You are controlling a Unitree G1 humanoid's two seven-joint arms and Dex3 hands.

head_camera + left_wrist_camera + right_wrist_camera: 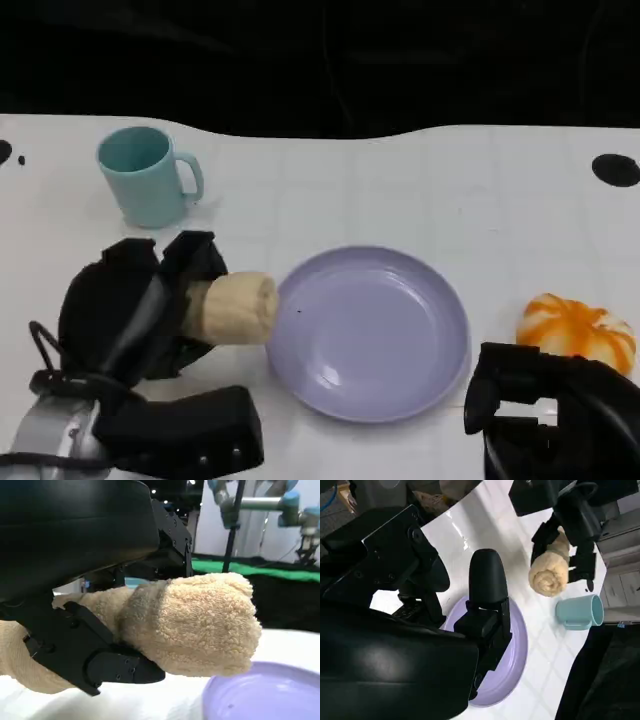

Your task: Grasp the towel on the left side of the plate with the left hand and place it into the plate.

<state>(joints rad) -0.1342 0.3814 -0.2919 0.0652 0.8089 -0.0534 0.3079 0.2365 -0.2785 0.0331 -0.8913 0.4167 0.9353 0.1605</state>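
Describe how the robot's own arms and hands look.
Both hands are matte black: the left hand has a rounded shell and angular, blocky fingers with small screws. Its forearm is silver, with thin black cables looping beside the wrist. The right hand is likewise black and boxy.

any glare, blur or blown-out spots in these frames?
Head view: soft overall, white table near overexposed. Left wrist view: towel sharp, background blurred, plate edge soft. Right wrist view: glare streaks on the table, right hand near the lens.
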